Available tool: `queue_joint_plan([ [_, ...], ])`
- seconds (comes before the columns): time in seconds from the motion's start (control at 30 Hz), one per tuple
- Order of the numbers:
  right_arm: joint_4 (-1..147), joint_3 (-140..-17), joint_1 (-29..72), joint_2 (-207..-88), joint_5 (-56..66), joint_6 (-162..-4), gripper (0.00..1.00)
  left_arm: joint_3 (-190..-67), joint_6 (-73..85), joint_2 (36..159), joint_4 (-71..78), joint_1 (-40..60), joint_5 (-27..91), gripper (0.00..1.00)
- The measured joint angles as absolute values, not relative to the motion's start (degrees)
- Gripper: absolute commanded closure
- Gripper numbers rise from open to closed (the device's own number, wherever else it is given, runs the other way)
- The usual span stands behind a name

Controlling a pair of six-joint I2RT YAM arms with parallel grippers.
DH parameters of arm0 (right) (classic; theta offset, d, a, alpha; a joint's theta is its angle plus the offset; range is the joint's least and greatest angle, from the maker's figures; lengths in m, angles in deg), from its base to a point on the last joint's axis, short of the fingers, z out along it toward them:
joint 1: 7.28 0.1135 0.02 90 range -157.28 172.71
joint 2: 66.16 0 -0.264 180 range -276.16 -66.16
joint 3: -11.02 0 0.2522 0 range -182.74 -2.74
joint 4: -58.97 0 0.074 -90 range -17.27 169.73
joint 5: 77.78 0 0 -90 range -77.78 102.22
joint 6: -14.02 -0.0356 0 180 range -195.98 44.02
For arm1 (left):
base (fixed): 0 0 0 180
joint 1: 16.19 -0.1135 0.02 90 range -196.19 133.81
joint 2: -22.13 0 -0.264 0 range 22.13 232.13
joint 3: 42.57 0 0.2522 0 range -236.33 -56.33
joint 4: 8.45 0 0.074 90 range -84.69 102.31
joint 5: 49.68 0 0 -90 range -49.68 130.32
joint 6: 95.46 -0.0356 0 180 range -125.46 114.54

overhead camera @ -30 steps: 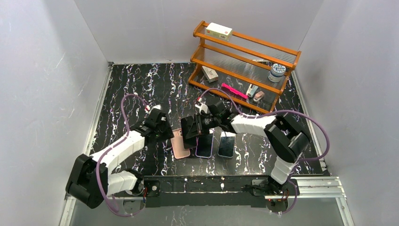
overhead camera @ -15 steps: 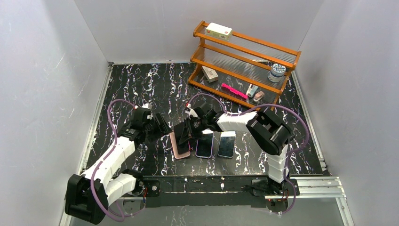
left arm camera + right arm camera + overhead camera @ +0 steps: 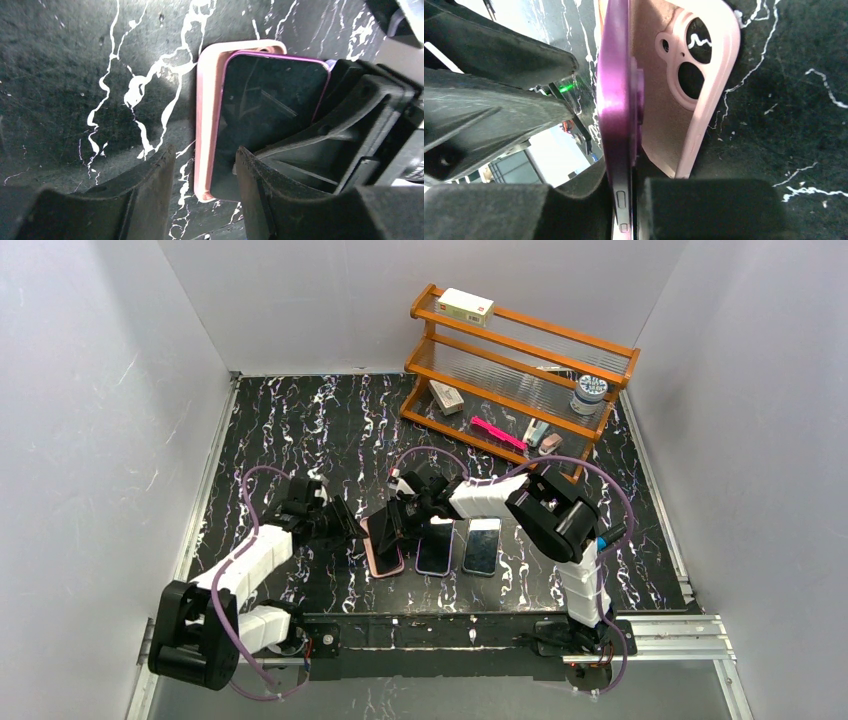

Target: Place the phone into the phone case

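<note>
Black marbled table (image 3: 300, 420), white walls, wooden rack (image 3: 520, 350) at back right.

Top view: pink phone case (image 3: 385, 562) lies flat near the front edge; two spare phones (image 3: 436, 548) just beside it on the right; right gripper (image 3: 392, 524) reaches in over the case; left gripper (image 3: 347, 522) sits at the case's left side, probably to stop it sliding.

Left wrist: purple phone (image 3: 272, 100) tilted over the case, left long edge looks down inside the wall, right edge raised; left jaws parted, straddling the case's left wall, clamping nothing.

Right wrist: right fingers (image 3: 704, 205) pinch the phone edge-on; camera cutouts bare behind it, so not seated; my call for the next move: lay it flat, press in.
</note>
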State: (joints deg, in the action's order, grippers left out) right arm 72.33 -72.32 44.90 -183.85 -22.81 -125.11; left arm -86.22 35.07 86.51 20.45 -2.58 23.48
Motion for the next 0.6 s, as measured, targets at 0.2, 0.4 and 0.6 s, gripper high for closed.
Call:
queue_joint_plan([
  [0.2, 74.5, -72.8, 45.0, -183.8, -22.4, -123.8, 0.60, -83.8, 36.5, 87.5, 18.0, -2.6, 23.1, 0.56],
  [0.4, 77.0, -74.3, 45.2, -183.6, -21.5, -122.1, 0.54, -82.3, 38.4, 90.1, 13.5, -2.6, 22.0, 0.58],
  [0.6, 80.5, -74.6, 45.2, -182.1, -17.9, -120.8, 0.53, -82.2, 38.6, 91.0, 11.4, -2.6, 21.3, 0.59],
])
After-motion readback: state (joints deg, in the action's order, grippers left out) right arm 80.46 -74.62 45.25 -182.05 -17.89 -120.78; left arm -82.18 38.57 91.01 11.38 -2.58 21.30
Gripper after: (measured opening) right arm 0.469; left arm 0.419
